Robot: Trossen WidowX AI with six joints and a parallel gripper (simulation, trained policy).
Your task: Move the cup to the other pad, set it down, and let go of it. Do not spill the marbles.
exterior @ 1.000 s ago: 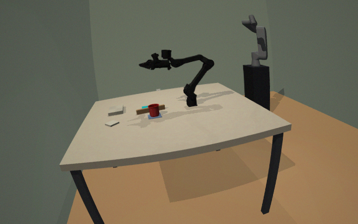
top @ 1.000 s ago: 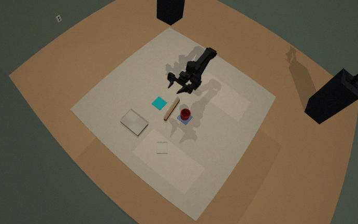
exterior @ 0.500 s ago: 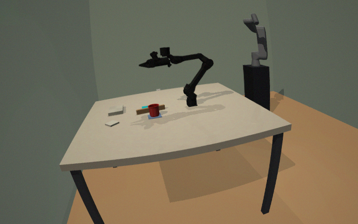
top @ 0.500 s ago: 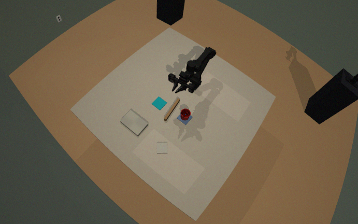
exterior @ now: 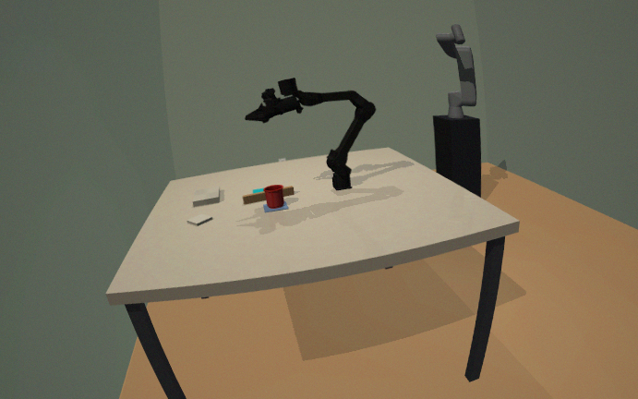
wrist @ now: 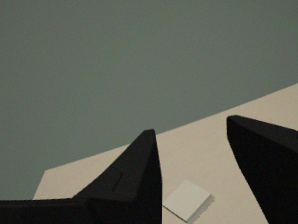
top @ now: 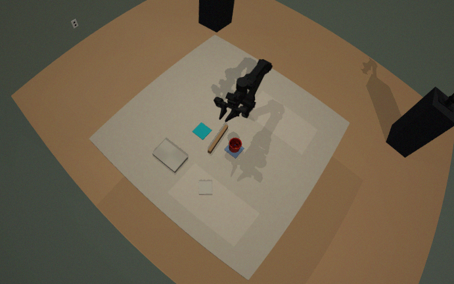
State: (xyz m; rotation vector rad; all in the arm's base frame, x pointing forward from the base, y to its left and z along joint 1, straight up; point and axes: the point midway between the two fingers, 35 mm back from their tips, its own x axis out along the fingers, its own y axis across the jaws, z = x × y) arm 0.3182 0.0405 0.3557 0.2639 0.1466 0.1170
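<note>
The red cup (top: pixel 234 144) (exterior: pixel 274 197) stands upright on the blue pad (top: pixel 235 154) (exterior: pixel 267 209). Small dark shapes show inside the cup, too small to tell apart as marbles; none shows on the table. The teal pad (top: pixel 202 131) (exterior: pixel 258 190) lies bare on the other side of the wooden bar. My gripper (top: pixel 223 119) (exterior: pixel 246 118) (wrist: pixel 191 133) is partly open and empty. It hangs high above the table, well above the cup and touching nothing. The wrist view shows a gap between the fingertips and no cup.
The wooden bar (top: pixel 217 139) (exterior: pixel 254 198) lies between the two pads. A grey-white box (top: pixel 170 155) (exterior: pixel 206 197) and a thin white tile (top: pixel 205 187) (exterior: pixel 199 220) lie farther out. A pale flat block shows low in the wrist view, beyond the fingers.
</note>
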